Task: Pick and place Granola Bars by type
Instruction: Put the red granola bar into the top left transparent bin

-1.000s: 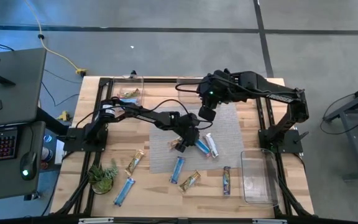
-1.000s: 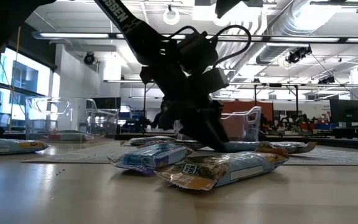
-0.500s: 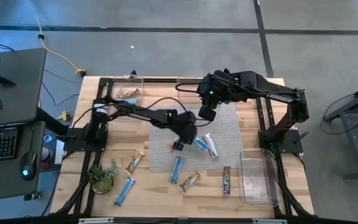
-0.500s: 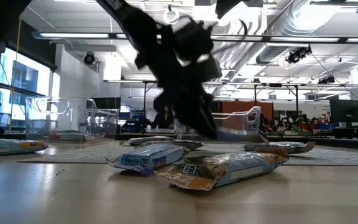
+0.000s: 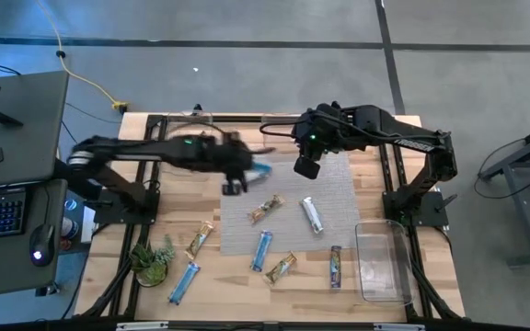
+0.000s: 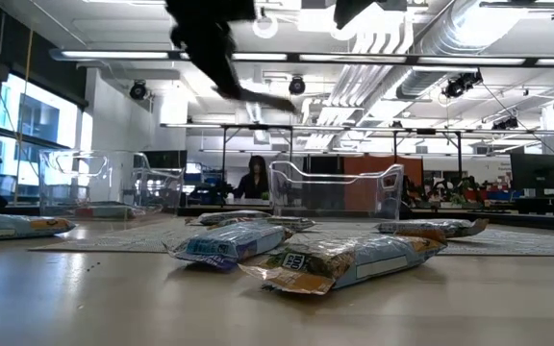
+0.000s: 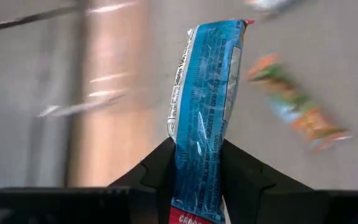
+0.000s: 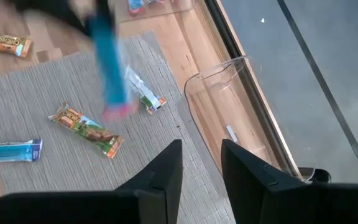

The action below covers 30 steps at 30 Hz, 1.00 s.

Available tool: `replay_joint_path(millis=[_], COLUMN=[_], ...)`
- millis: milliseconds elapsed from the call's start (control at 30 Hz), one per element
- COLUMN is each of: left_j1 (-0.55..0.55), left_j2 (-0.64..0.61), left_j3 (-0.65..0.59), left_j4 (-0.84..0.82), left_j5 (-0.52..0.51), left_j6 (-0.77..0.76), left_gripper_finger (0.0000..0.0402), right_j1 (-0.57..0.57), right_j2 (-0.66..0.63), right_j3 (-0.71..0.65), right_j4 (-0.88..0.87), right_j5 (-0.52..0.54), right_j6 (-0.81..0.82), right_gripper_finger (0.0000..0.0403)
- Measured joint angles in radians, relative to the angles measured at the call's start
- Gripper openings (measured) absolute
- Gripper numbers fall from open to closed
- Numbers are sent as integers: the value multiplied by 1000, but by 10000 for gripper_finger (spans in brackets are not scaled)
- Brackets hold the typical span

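Jaws on our left gripper (image 7: 196, 180) are pinched tight on a bright blue bar (image 7: 205, 118). We see it best in the left wrist view: the bar sticks straight out past the two dark fingers (image 7: 163, 168), with its long side running away from the jaws. We hold it by one end only, so most of it hangs free in front.

From above, the left gripper (image 5: 237, 176) is up in the air over the far left part of the counter (image 5: 237, 267), just off the left edge of the grey mat (image 5: 339, 188). The blue bar (image 5: 260, 170) pokes out to the right of it. A clear bin (image 5: 190, 129) sits farther off at the far left corner, with something already lying in it. We think that bin is where this bar should go, so the bin lies to the far left of our jaws, and the left arm is much the nearer one to it.

Our right gripper (image 8: 197, 165) hangs over the far side of the mat with its jaws nearly shut and nothing in them. In the right wrist view another clear bin (image 8: 241, 112) shows beside the mat.

Other bars wait on the mat: a tan-orange bar (image 5: 267, 210) and a white bar (image 5: 313, 215) lie near the middle. More bars lie on the near part of the counter, and a little green plant (image 5: 152, 260) stands at the near left.
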<state>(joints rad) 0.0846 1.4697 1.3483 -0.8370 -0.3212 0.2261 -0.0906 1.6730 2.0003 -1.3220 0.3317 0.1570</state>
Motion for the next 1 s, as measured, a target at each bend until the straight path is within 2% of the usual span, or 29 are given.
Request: replay_joint_path(millis=[67, 133, 267, 400, 567, 767, 867, 1000], left_j1=[0, 2, 44, 139, 300, 475, 522, 530], left_j2=[-79, -156, -281, -404, -514, -523, -504, -467], left_j3=[0, 0, -20, -150, -341, -512, -575, -627], left_j4=[-87, -148, -285, -308, -278, -246, -215, -216], left_j5=[-123, -196, -192, -221, -152, -86, -13, 57], left_j6=[-34, -79, -215, -311, -260, -133, -56, 99], left_gripper_finger=[103, 103, 103, 103, 103, 103, 103, 103], right_j1=[0, 0, 2, 8, 13, 13, 13, 13], right_j2=[0, 0, 0, 0, 0, 0, 1, 1], right_j3=[0, 0, -5, -48, -131, -240, -275, -282], right_j4=[2, 2, 6, 10, 27, 90, 143, 202], right_j5=[0, -1, -6, -9, -5, -16, -47, -116], right_j6=[0, 0, 1, 0, 0, -5, -29, -62], right_gripper_finger=[94, 94, 94, 94, 94, 94, 94, 94])
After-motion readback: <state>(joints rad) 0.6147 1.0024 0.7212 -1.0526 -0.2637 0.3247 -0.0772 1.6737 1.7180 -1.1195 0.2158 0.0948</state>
